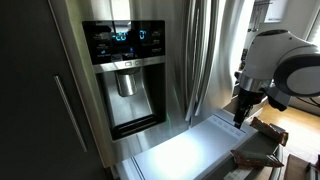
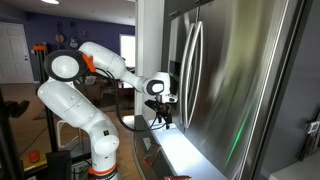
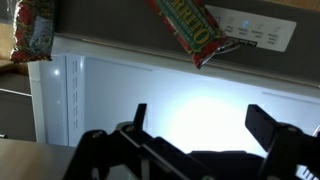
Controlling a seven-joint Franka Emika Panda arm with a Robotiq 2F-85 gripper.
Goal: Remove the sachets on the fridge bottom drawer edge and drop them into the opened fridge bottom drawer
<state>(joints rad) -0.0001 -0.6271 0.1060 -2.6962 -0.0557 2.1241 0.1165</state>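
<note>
My pincer hangs wide open and empty over the drawer's pale inside. On its dark rim ahead of me lie the middle sachet, almost straight ahead with its long axis slanting across the rim, and the corner sachet, well off sideways. I judge the middle one nearer.

I count two small flat packets in the wrist view: one red-and-green printed sachet and a second red-and-green sachet. There's one stainless-steel pull-out drawer with a pale interior, one white robot arm and one black dispenser panel.
</note>
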